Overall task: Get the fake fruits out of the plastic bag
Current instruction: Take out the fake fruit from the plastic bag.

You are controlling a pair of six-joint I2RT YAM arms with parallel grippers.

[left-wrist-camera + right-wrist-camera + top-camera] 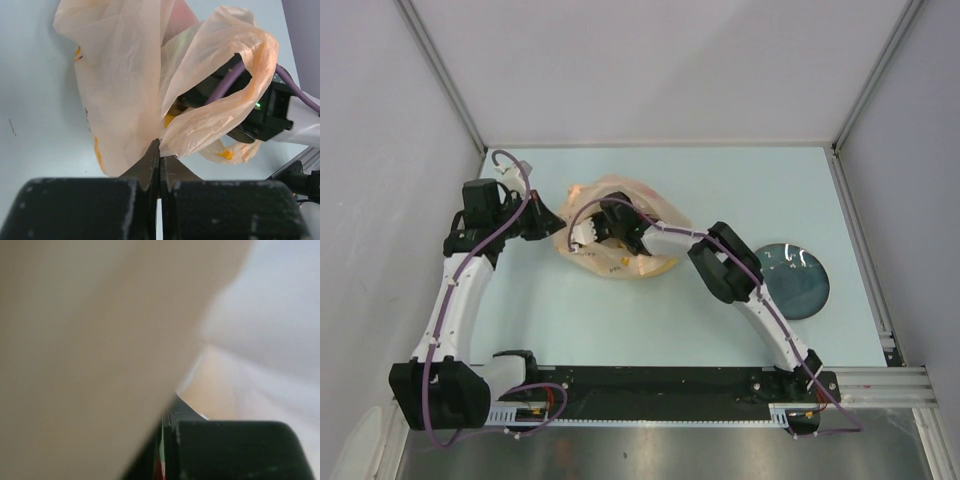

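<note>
The peach-orange plastic bag (620,240) with banana prints lies crumpled left of the table's middle. My left gripper (550,222) is at its left edge. In the left wrist view the left gripper (161,149) is shut on a fold of the bag (120,80). My right gripper (603,228) reaches into the bag's open mouth. In the right wrist view blurred plastic (100,340) fills the frame, and the right gripper (167,416) has its fingers together with a red and green sliver in the slit. A pinkish-red shape (181,16) shows dimly through the plastic. The fake fruits are otherwise hidden, but for a bit of a yellow one in the bag's open mouth.
A dark blue-grey round plate (796,280) lies at the right of the table, beside the right arm's elbow (725,262). Grey walls stand close on the left, back and right. The black base rail (650,385) runs along the near edge.
</note>
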